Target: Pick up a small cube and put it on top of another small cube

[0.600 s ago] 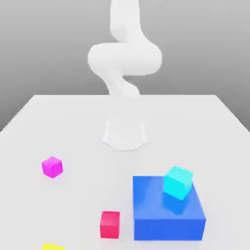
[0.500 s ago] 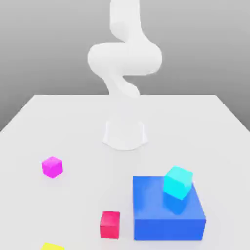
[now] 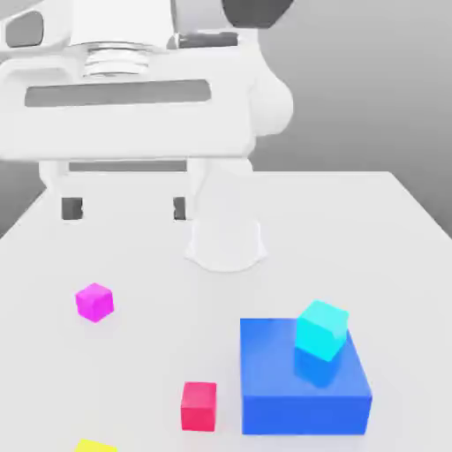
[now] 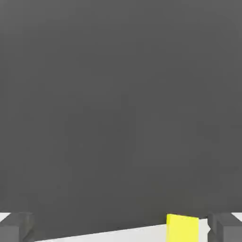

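Note:
My gripper [image 3: 125,209] hangs high in the exterior view's upper left, close to the camera, its two dark fingertips [image 3: 72,209] wide apart and nothing between them: open. Below on the white table [image 3: 388,229] lie a magenta small cube [image 3: 94,301] at the exterior view's left and a red small cube [image 3: 199,406] near the front. A yellow cube [image 3: 95,447] peeks in at the front edge. In the hand view the yellow cube [image 4: 182,228] sits near one fingertip [image 4: 226,227], with the gripper [image 4: 121,229] open. A cyan cube [image 3: 321,329] rests on the big blue block [image 3: 305,384].
The arm's white base [image 3: 225,243] stands at mid-table behind the cubes. The big blue block is the tallest obstacle, at the front on the exterior view's right. The table's edge runs across the hand view beside the yellow cube.
The white hand with its open fingers has come into the exterior view's upper left, covering much of the arm. None of the cubes has moved.

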`<act>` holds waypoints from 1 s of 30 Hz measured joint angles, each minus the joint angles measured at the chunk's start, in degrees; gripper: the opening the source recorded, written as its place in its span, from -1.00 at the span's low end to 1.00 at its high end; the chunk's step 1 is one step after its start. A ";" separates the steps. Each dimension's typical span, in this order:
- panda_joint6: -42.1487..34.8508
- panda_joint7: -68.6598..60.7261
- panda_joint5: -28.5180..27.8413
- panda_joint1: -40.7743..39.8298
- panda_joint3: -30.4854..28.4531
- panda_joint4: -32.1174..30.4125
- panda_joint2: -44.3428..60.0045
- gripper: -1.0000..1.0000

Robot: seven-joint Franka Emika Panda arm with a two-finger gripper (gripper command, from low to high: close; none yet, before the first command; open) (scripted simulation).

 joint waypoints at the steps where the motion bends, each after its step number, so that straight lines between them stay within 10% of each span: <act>1: 0.50 -0.31 0.33 -0.40 -0.20 0.21 2.08 0.00; 16: 11.17 -3.66 3.68 -5.69 -0.16 4.05 33.13 0.00; 17: 12.62 -3.96 4.08 -6.09 0.32 4.49 35.07 -1.00; 30: 7.37 -4.87 0.44 -3.89 -0.82 -0.49 24.69 -1.00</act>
